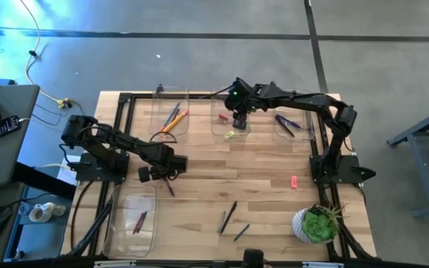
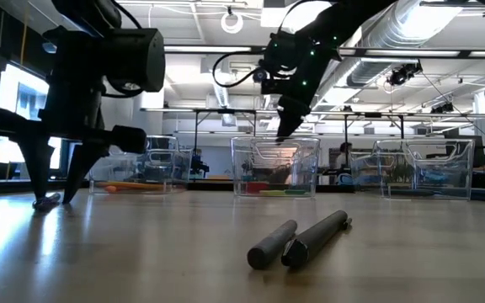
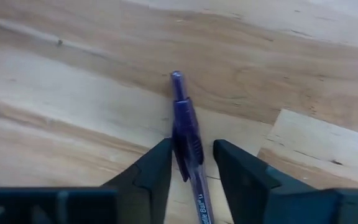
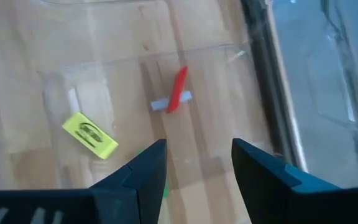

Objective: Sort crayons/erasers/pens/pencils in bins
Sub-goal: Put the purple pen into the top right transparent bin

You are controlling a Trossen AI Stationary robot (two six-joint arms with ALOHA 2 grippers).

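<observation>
A purple pen [image 3: 186,134] lies flat on the wooden table, left of its middle. My left gripper [image 3: 192,163] points straight down over it, one finger on each side of the pen's barrel, with a gap beside one finger; in the high view this gripper [image 1: 167,177] stands just above the pen [image 1: 170,188]. My right gripper [image 1: 239,123] hangs open above the middle far bin [image 1: 216,128], touching nothing. Below it [image 4: 197,158] lie a yellow eraser [image 4: 90,135] and a red eraser [image 4: 178,90] on the bin's floor. My left gripper comes at the pen from above with its fingers [image 3: 148,177] across the barrel [image 3: 194,177]. The pen lies flat on the table. I cannot tell whether either finger touches it.
A far left bin [image 1: 171,115] holds orange and yellow pencils, a far right bin [image 1: 293,123] holds dark pens, and a near left bin [image 1: 132,222] holds crayons. Loose dark pens [image 1: 228,217] lie near the front edge. A pink eraser [image 1: 294,181] and a potted plant [image 1: 317,223] sit at the right.
</observation>
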